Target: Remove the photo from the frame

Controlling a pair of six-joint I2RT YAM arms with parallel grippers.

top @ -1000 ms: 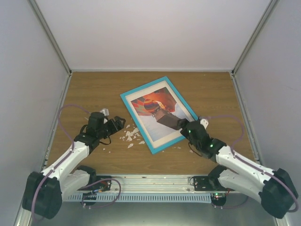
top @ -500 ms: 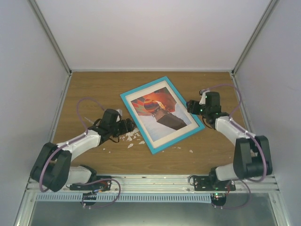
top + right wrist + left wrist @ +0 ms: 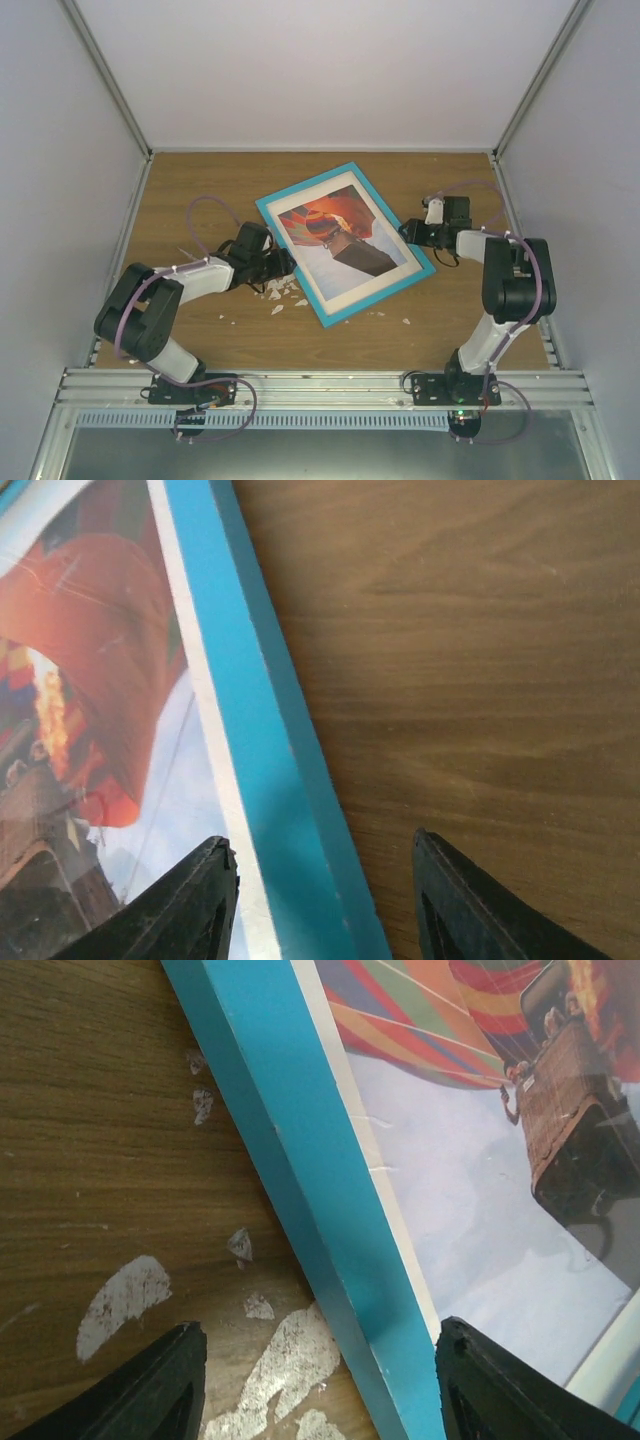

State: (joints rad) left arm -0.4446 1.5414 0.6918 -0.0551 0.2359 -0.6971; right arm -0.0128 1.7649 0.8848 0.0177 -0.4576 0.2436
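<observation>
The turquoise frame (image 3: 268, 206) lies face up, turned diagonally, in the middle of the wooden table. The photo (image 3: 340, 240) of the orange-red balloon and brown basket sits inside it. My left gripper (image 3: 283, 262) is open and straddles the frame's left rail (image 3: 320, 1220), one finger (image 3: 150, 1385) over the table, the other over the photo (image 3: 470, 1180). My right gripper (image 3: 408, 232) is open and straddles the frame's right rail (image 3: 255, 740), one finger (image 3: 185, 905) over the photo (image 3: 100, 670), the other over bare wood.
Several white scraps or scuffs (image 3: 280, 290) mark the table beside the frame's left edge and show in the left wrist view (image 3: 125, 1295). One more lies near the frame's near corner (image 3: 405, 321). White walls enclose the table (image 3: 200, 190) on three sides.
The left arm has swung in toward the frame. The left gripper moved right onto the left rail. The right gripper moved from the frame's near right up to its right rail.
</observation>
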